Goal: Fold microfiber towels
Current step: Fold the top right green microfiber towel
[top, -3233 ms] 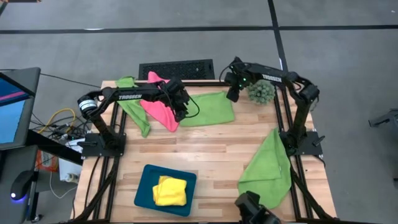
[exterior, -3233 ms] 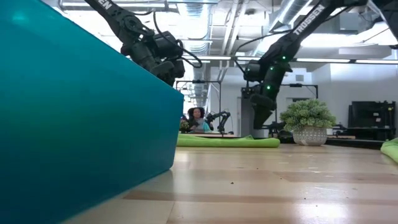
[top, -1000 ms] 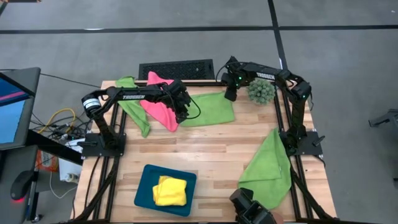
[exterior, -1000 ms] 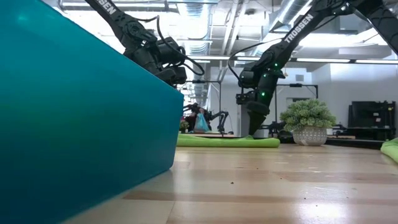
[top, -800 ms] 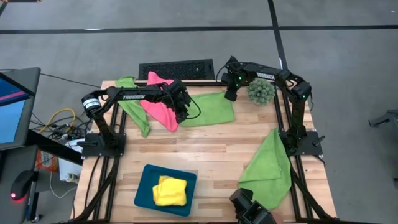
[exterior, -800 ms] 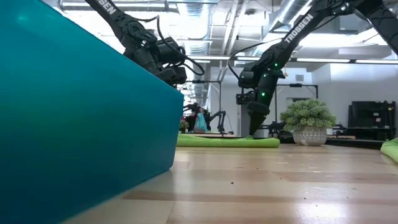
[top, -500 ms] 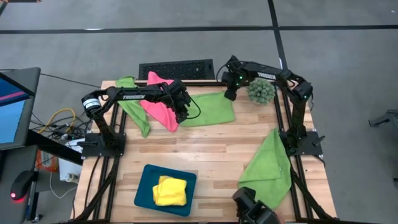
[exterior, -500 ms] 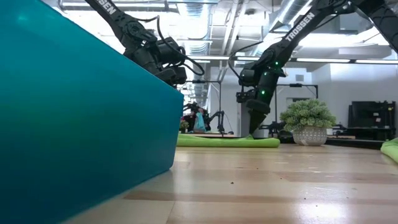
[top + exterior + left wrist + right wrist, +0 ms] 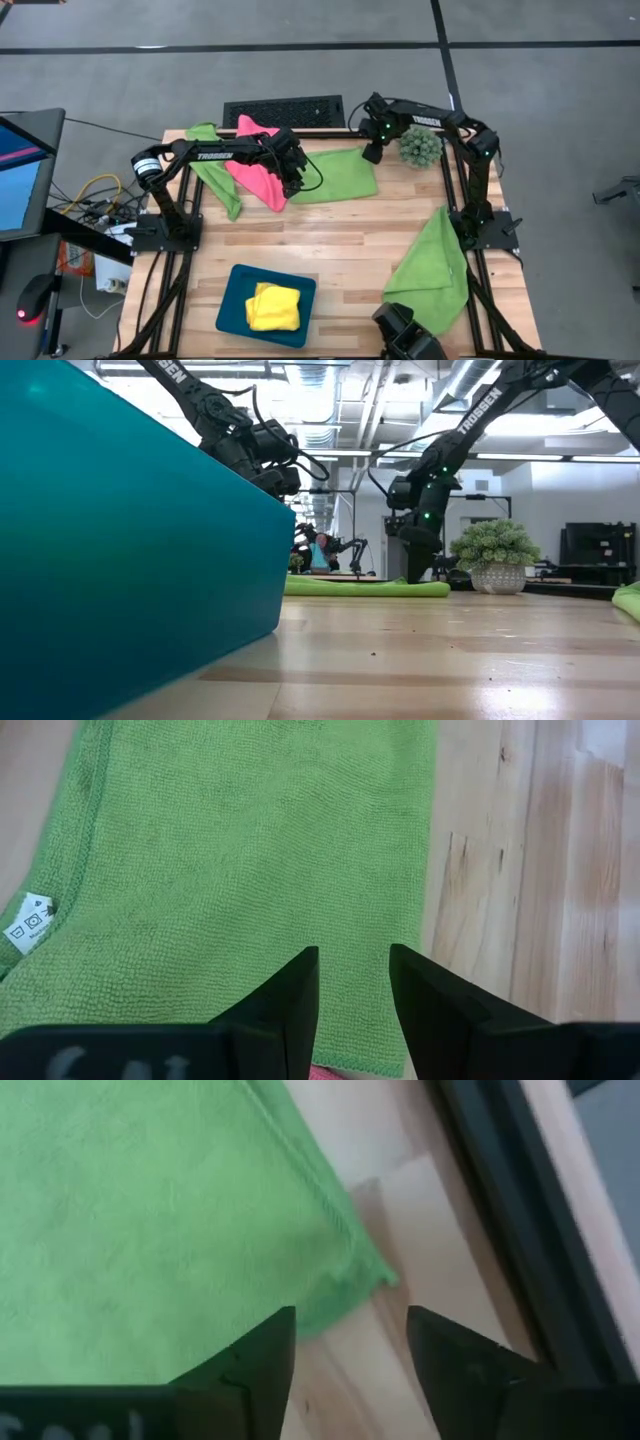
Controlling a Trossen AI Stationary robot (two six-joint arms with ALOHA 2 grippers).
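Surface: wooden slatted table (image 9: pixel 330 235) on a grey floor, seen from above; an open hall with ceiling ducts is seen beyond it in the low view
Spread towel: a lime green towel (image 9: pixel 338 175) is laid flat at the far middle of the table, its long axis running across the table from left to right
Left gripper (image 9: pixel 293 183): held over the left end of the spread towel; in the left wrist view the green cloth (image 9: pixel 240 870) lies under and ahead of the fingers (image 9: pixel 290 1005), which are parted by a narrow gap with nothing between them
Care label (image 9: pixel 28 928): a small white tag is seen at one edge of the cloth
Right gripper (image 9: pixel 371 153): held over the far right corner of the spread towel; in the right wrist view the cloth's corner (image 9: pixel 365 1275) lies just ahead of the gap, and the fingers (image 9: pixel 255 1370) are parted with nothing held
Pink towel (image 9: pixel 258 172): draped at the far left, partly under the left arm
Green towel, left (image 9: pixel 214 168): crumpled lengthwise beside the pink one
Green towel, right (image 9: pixel 432 265): lying on the table at the near right, pointed towards the table's far side
Yellow towel (image 9: pixel 273 306): folded, lying in the teal tray (image 9: pixel 232 300)
Plant (image 9: pixel 420 146): standing just beside the right gripper
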